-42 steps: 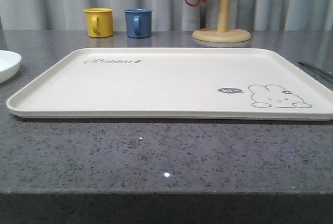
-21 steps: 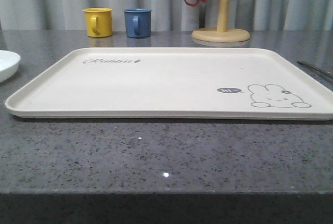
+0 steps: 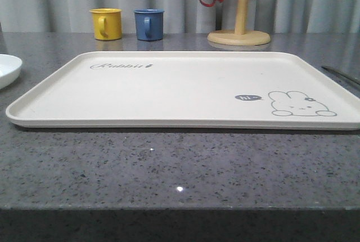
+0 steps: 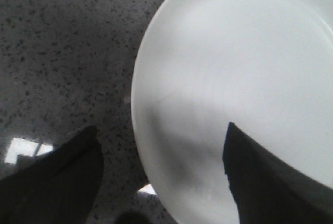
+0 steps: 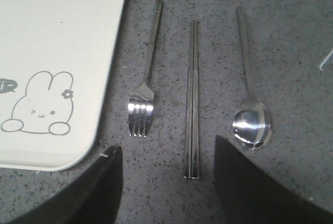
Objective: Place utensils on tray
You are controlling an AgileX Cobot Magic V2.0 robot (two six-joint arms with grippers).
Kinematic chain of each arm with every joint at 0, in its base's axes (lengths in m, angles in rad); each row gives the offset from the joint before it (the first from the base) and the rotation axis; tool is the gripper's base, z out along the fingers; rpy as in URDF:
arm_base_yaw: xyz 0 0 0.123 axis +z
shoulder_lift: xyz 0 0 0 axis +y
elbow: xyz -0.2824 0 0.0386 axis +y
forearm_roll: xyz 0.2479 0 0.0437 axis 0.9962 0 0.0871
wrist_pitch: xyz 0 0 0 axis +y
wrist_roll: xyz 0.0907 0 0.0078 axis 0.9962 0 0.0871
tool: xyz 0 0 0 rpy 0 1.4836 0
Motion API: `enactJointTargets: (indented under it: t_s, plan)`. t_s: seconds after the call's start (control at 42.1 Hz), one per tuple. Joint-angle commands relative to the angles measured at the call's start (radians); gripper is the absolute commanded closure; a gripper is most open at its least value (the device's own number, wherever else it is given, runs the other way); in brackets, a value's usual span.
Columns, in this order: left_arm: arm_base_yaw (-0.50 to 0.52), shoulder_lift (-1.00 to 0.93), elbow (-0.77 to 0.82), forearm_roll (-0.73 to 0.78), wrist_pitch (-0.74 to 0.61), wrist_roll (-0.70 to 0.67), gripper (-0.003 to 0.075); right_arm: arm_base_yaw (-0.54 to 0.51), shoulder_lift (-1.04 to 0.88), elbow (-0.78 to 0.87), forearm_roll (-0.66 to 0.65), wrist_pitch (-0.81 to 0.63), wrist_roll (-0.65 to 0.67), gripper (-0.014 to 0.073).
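Left end effector point(image 4: 161, 177) hangs spread wide and empty, one finger over the plate point(image 4: 234, 78), which sits on the desk point(image 3: 169, 169) at nine o'clock of the bare tray point(image 3: 185, 121). Right end effector point(image 5: 166, 182), open and empty, has the chopsticks point(image 5: 192, 99) dead ahead, lying lengthwise toward twelve, between fork point(image 5: 144, 86) and spoon point(image 5: 248, 94).

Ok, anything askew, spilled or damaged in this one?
Nothing stands out. The tray is bare and undamaged; the fork, chopsticks and spoon lie neatly parallel on the counter beside it, and the plate looks clean and whole.
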Motion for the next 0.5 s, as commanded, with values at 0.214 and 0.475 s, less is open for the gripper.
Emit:
enactJointTargets:
  t_s: [0.214,0.475]
  plan:
    - [-0.004,0.055,-0.036,-0.101,-0.086,0.052,0.0271,-0.007,0.007,-0.033,0.002,-0.057,-0.007,0.0170]
    - [-0.004,0.060,-0.036,-0.101,-0.086,0.052,0.0580,-0.007,0.007,-0.033,0.002,-0.057,-0.007,0.0170]
